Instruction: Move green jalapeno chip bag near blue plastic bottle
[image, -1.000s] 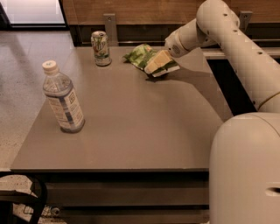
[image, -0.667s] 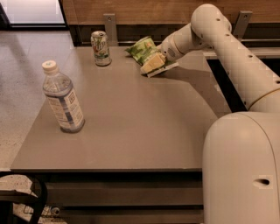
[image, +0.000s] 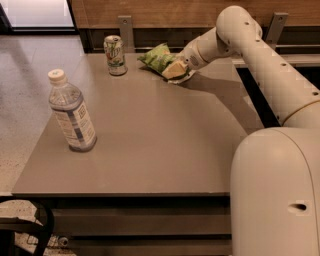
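Camera view: at the left of the grey surface (image: 160, 140) a clear water bottle (image: 72, 112) stands upright near the left edge, with a white cap on top and a white-and-blue label round its middle. Farther back and to the right, a green-and-white soda can (image: 115, 55) stands upright near the rear edge, well apart from the bottle. Just right of the can is the crumpled light-green chip bag (image: 156, 57), at the back of the surface and far from the bottle. Its long axis runs roughly left to right, sloping down a little toward the right. Its free end points left toward the can, near it but not touching. The bag's right end sits in the gripper (image: 171, 70), whose tan fingers (image: 177, 71) are closing on it. The bag looks raised slightly off the surface at that end. The white arm (image: 270, 65) reaches in from the right, over the rear right corner, and the robot's rounded white body (image: 280, 195) fills the lower right.
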